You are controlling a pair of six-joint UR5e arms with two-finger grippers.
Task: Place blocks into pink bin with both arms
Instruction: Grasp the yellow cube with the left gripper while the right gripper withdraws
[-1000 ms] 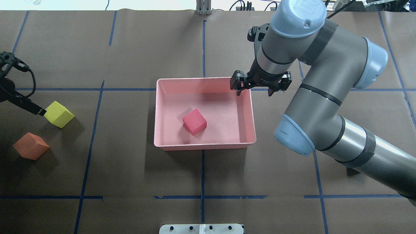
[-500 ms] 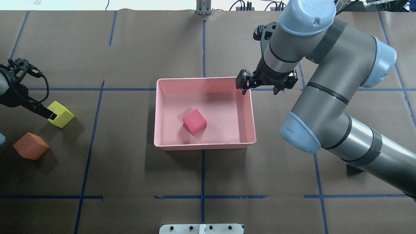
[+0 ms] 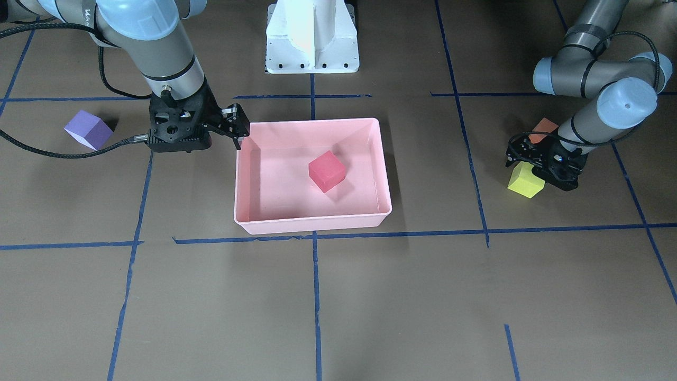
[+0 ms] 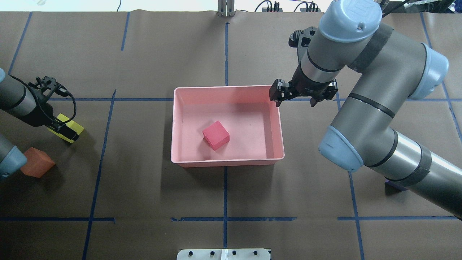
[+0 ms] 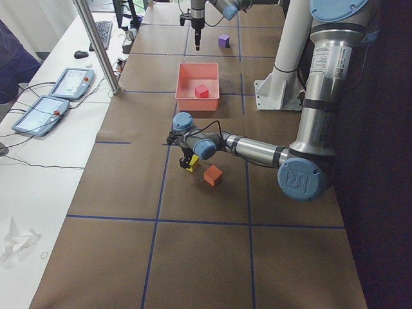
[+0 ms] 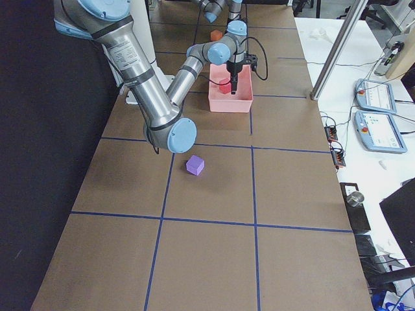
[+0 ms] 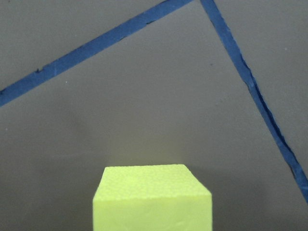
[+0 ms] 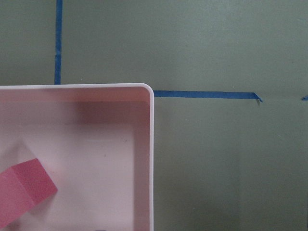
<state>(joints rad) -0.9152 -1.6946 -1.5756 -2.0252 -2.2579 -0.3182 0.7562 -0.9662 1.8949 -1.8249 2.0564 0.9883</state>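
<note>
The pink bin (image 4: 227, 163) sits mid-table with the red block (image 4: 216, 135) lying in it. My right gripper (image 4: 295, 104) is open and empty, above the bin's far right corner; that corner shows in the right wrist view (image 8: 150, 96). My left gripper (image 4: 65, 130) is low over the yellow-green block (image 4: 77, 126), jaws apparently parted, with no grip showing. The block fills the bottom of the left wrist view (image 7: 151, 199). The orange block (image 4: 36, 167) lies just beside it. The purple block (image 3: 87, 129) lies alone on the table on my right side.
The white pedestal (image 3: 312, 37) stands behind the bin on the robot's side. Blue tape lines (image 4: 225, 43) grid the brown table cover. My right arm's elbow (image 4: 341, 151) hangs over the table right of the bin. Tablets (image 5: 45, 112) lie on a side desk.
My right gripper has moved rightward, from over the bin's far right inside to its corner. My left gripper has moved right, from beside the yellow-green block to over it.
</note>
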